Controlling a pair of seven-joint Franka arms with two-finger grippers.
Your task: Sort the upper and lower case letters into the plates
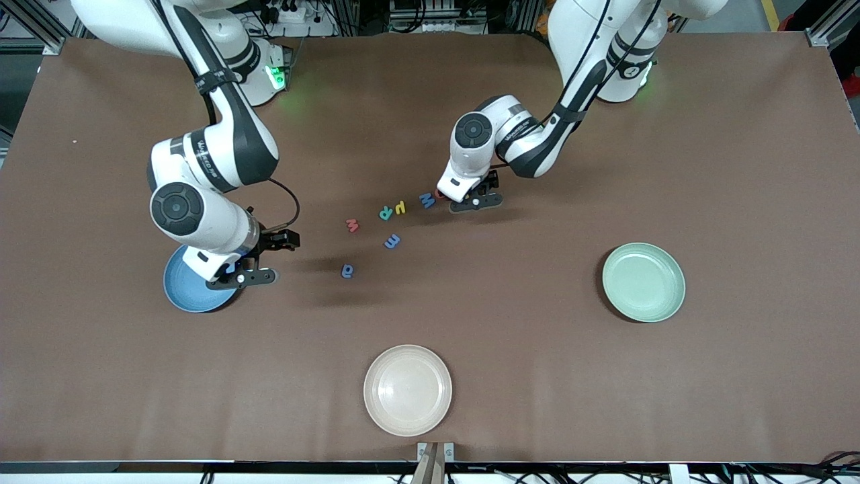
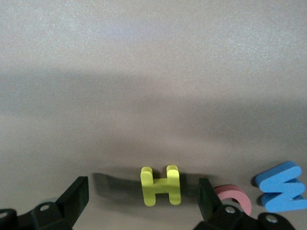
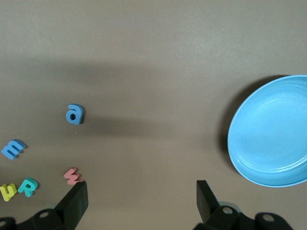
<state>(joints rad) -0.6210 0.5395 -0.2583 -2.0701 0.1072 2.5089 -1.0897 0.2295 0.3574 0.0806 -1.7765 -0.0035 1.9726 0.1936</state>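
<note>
Left gripper: down at the table, fingers spread, with the yellow H standing between them, touching neither finger. In the front view the left gripper sits at the left-arm end of the letter row and covers that H.

Just beside it in the left wrist view lie the red C and the blue W; the front view shows the blue W at 9 o'clock of the gripper.

Right gripper: fingers spread, nothing between them, hanging over the rim of the blue plate. In the front view the right gripper covers part of the blue plate, which is bare where visible.

Remaining letters, front view, from the blue W toward 8 o'clock: yellow u, teal R, red w, blue m, blue a.

The mint green plate lies at the left arm's end of the table, bare. The cream plate lies nearest the front camera
</note>
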